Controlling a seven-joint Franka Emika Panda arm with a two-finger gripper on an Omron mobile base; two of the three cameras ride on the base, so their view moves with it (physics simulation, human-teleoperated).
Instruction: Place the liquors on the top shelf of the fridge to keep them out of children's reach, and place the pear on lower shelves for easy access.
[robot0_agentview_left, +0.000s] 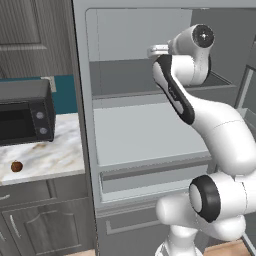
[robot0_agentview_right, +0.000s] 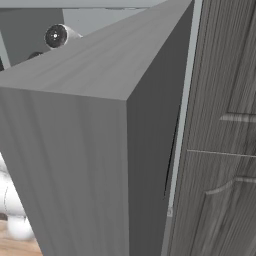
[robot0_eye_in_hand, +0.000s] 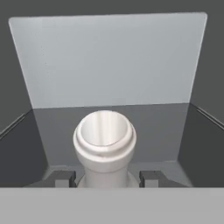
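Black microwave (robot0_agentview_left: 25, 111) at left of frame, sitting on marbled pale worktop (robot0_agentview_left: 55, 155). Teal wall panel (robot0_agentview_left: 64, 94) behind it, small white outlet plate (robot0_agentview_left: 51, 84) at the microwave's upper right corner. Grey cabinet doors (robot0_agentview_left: 47, 220) below worktop, curved handles. Dark wood-grain upper cabinet (robot0_agentview_left: 32, 37) at upper left. Tall wood-grain cabinet panel (robot0_agentview_right: 225, 150) at right of right base view.
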